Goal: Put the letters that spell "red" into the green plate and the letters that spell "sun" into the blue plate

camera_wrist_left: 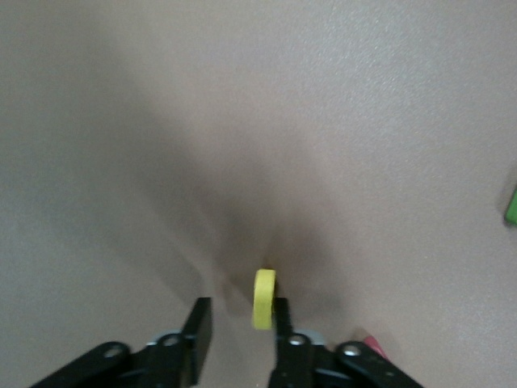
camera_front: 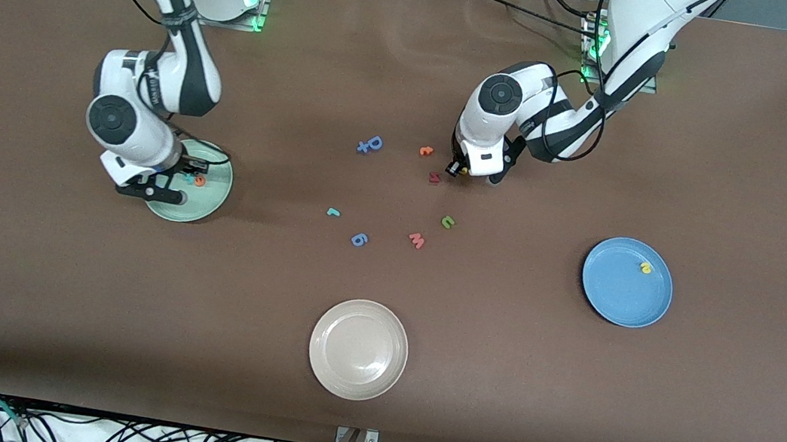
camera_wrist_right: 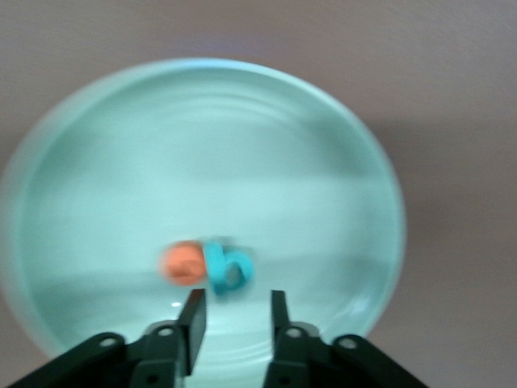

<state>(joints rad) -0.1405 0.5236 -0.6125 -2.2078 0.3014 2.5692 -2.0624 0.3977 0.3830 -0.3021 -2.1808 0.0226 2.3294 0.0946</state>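
Note:
My right gripper [camera_front: 183,174] [camera_wrist_right: 236,295] hangs open low over the green plate [camera_front: 202,200] [camera_wrist_right: 202,145], with nothing between its fingers. The orange "e" [camera_front: 199,180] [camera_wrist_right: 182,263] and teal "d" [camera_wrist_right: 226,267] lie side by side in that plate, just past the fingertips. My left gripper [camera_front: 477,173] [camera_wrist_left: 240,303] is down at the table with its fingers apart. A small yellow letter [camera_wrist_left: 264,299] stands on edge against one finger, clear of the other. A yellow "s" [camera_front: 646,268] lies in the blue plate [camera_front: 613,288]. The teal "r" [camera_front: 334,212] and green arch letter [camera_front: 447,221] lie on the table.
Loose on the table's middle are three blue letters [camera_front: 370,145] [camera_front: 359,239], a pink "w" [camera_front: 417,240], a dark red letter [camera_front: 434,178] and an orange letter [camera_front: 426,151]. A cream-white plate [camera_front: 362,323] sits nearest the front camera.

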